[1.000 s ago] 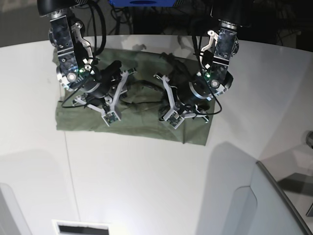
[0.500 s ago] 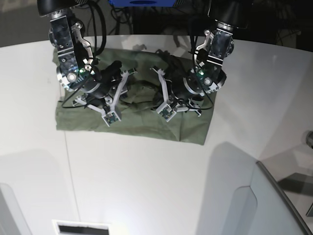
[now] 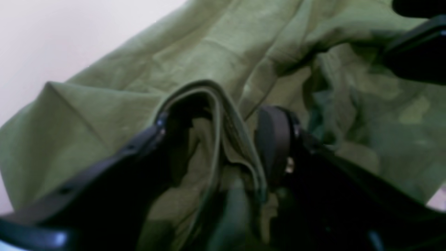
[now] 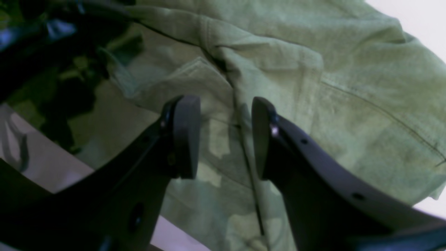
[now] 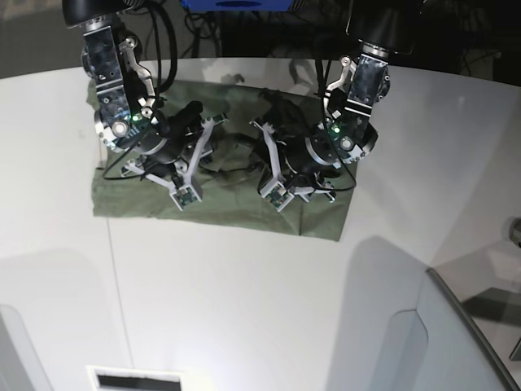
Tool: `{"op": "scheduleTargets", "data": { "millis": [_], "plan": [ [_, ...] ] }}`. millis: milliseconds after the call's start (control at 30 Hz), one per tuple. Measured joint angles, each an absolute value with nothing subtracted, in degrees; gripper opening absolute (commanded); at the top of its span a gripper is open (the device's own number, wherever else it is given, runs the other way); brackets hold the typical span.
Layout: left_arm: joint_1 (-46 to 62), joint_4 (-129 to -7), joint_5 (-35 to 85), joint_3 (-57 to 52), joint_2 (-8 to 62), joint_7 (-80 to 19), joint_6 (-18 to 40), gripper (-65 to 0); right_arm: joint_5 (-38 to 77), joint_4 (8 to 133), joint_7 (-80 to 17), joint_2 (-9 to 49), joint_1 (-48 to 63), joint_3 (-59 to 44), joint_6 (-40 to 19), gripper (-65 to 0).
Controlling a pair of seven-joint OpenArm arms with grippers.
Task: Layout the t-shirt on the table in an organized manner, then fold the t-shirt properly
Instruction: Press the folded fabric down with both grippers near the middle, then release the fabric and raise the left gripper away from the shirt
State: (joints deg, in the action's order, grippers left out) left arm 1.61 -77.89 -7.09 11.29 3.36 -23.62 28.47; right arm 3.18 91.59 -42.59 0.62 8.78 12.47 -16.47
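Olive t-shirt (image 5: 228, 208) lay spread on the white table (image 5: 244, 309), fold apparently under way: left gripper (image 3: 216, 146) was opening around a raised doubled ridge of cloth, right gripper (image 4: 224, 136) hung parted above it, likely needing its own grasp next.

The base view is sharp and lit from above; the white table (image 5: 244, 293) shines bright, with glare near its front edge and soft grey shadows at the lower right. The left wrist view is somewhat blurred, the right one clear, and the t-shirt (image 3: 216, 45) looks soft with patchy shadows.
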Motion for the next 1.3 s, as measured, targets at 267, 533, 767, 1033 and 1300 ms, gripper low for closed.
{"op": "scheduleTargets", "data": {
  "millis": [267, 533, 767, 1033, 1300],
  "plan": [
    [2.00, -80.40, -6.66, 18.79, 3.97, -23.46, 28.64, -32.3, 3.18, 91.59, -42.59, 0.64, 8.75, 12.47, -16.47, -41.7],
    [3.44, -85.45, -7.09, 18.09, 4.43, -23.77, 28.42, -33.9, 3.14, 91.59, -42.44, 0.67, 8.75, 12.47, -16.45, -41.9],
    [5.91, -92.71, -7.29, 2.11, 6.15, -23.73, 28.23, -65.0, 3.16, 91.61, -42.22, 0.64, 8.78, 12.47, -16.45, -41.9],
    [11.62, -92.44, -13.39, -5.80, 7.64, -23.68, 28.99, -65.0, 2.96, 96.51, -42.59, 0.75, 10.68, 12.82, -16.29, -41.9],
    [15.09, -88.82, -4.34, -15.22, 12.32, -23.53, 28.80, -65.0, 2.94, 98.52, -42.41, 0.82, 13.23, 23.03, -16.29, -41.6]
  ]
}}
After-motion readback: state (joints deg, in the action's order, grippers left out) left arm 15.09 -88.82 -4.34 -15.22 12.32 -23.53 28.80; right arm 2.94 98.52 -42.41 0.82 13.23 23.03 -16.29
